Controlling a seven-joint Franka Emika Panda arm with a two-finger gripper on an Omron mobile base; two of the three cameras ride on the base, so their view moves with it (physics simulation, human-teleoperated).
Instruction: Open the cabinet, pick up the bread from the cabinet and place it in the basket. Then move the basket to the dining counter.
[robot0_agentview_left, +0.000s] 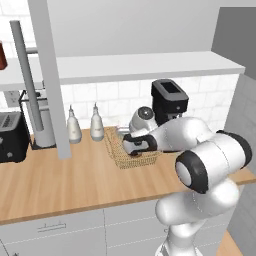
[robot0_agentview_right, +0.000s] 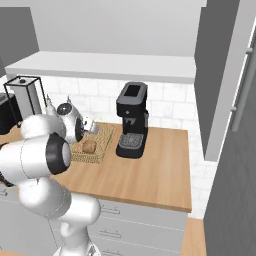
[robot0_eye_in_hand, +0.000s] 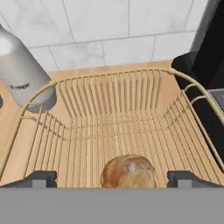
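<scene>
1. My end effector (robot0_eye_in_hand: 112, 179) sits low over the basket (robot0_eye_in_hand: 118, 113), fingers spread wide with nothing between them. One fingertip (robot0_eye_in_hand: 41, 178) stands to each side of the bread (robot0_eye_in_hand: 128, 171), and neither touches it.

2. The bread lies on the basket floor directly ahead of my end effector, near the basket's closest wall. I judge the placing step done; carrying the basket to the dining counter remains.

3. Risk: snagging the mesh. My fingertips are above the wire sides. A sideways move made any lower could hook a wire and drag the basket across the tabletop (robot0_agentview_left: 60, 180).

4. Risk: collision beside the basket. The black coffee machine (robot0_agentview_right: 132, 120) stands just beyond the basket on one side of my end effector, and a pale bottle (robot0_eye_in_hand: 19, 70) stands close on the other side. A shoved or swung basket could strike either one and topple the bottle.

5. Risk: poor grip on the basket. The flared wire rim is thin; a shallow pinch on it may slip, or tilt the basket as it rises.

6. Risk: losing the bread. The bun is round and loose, and the basket is shallow. A tilt or a sudden stop in transit could roll it over the low wall.

7. Risk: overhead contact. The open cabinet door (robot0_agentview_left: 50, 75) hangs above the tabletop off to one side of my end effector; a high, wide swing could hit it.
</scene>
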